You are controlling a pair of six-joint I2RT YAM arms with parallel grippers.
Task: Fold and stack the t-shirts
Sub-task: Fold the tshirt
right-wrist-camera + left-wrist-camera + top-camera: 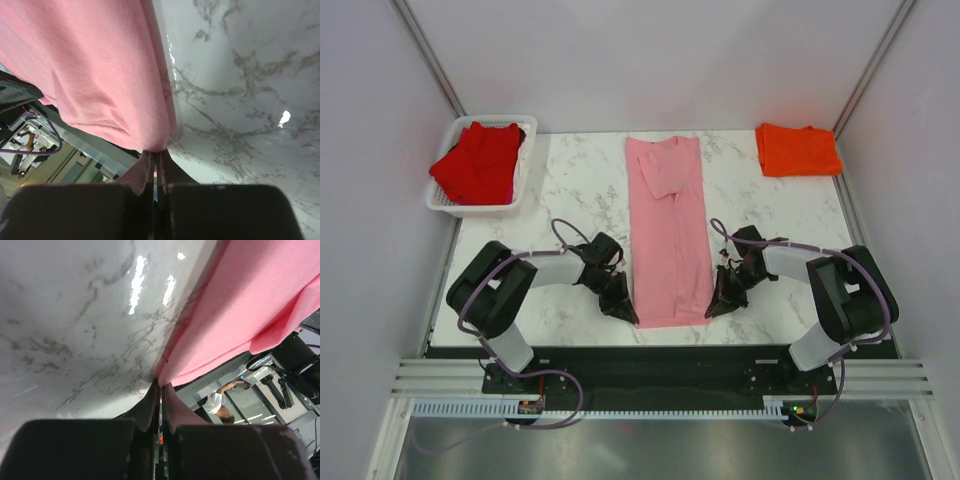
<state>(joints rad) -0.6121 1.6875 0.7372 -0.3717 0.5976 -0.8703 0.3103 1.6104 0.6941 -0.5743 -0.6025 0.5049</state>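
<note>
The light pink t-shirt (668, 230) lies in a long narrow strip down the middle of the marble table, sleeves folded in. My left gripper (631, 316) is shut on its near left corner; the pinched pink cloth (235, 315) shows in the left wrist view at my left gripper (161, 385). My right gripper (712, 312) is shut on the near right corner; the pink cloth (95, 70) shows at its tips (156, 152). The orange t-shirt (797, 149) lies folded at the far right. The deep red t-shirt (478, 163) lies crumpled in the basket.
The white mesh basket (451, 203) stands at the far left corner. Grey walls close in both sides and the back. The table's front edge (660, 347) runs just in front of the pink shirt's near hem.
</note>
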